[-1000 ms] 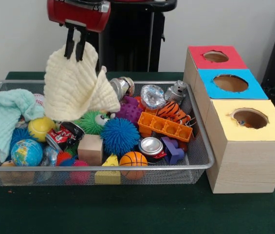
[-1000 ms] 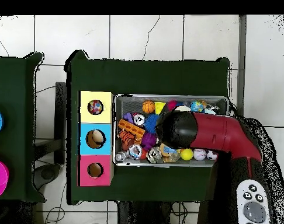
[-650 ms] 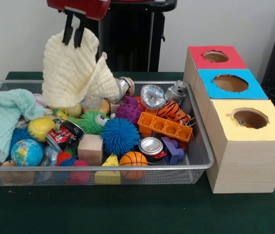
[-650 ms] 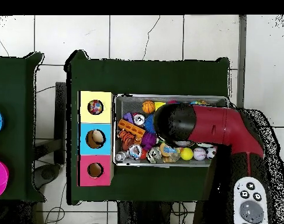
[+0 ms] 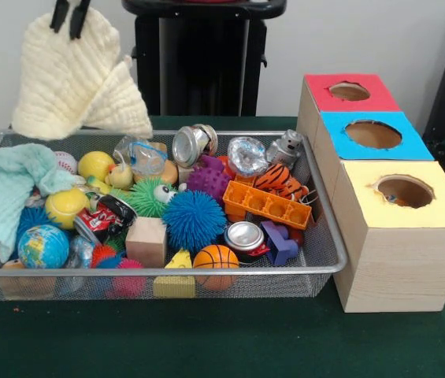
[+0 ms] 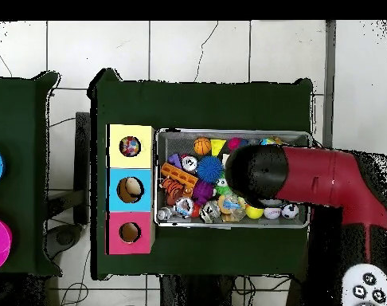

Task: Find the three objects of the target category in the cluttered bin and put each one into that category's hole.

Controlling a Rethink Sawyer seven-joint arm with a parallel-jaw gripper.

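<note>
My gripper [image 5: 70,21] shows only as two black fingers at the top left, shut on a cream knitted cloth [image 5: 68,83]. The cloth hangs clear above the left end of the wire bin [image 5: 206,272]. In the bin lie a yellow ball [image 5: 96,164], a tennis ball [image 5: 66,206], a globe ball [image 5: 42,246], a small basketball [image 5: 216,259], cans [image 5: 246,235], a wooden cube [image 5: 146,240] and an orange block [image 5: 267,205]. In the overhead view the red arm [image 6: 308,179] hides the gripper and the cloth.
A mint cloth [image 5: 5,185] drapes over the bin's left end. Right of the bin stands a wooden box with a red hole [image 5: 349,91], a blue hole [image 5: 373,134] and a yellow hole [image 5: 405,190]. The overhead view shows objects inside the yellow hole [image 6: 130,147] and the blue hole [image 6: 130,190].
The gripper has risen and moved left in the front view, carrying the cream cloth off the pile. Yellow balls and a clear plastic item underneath are now uncovered.
</note>
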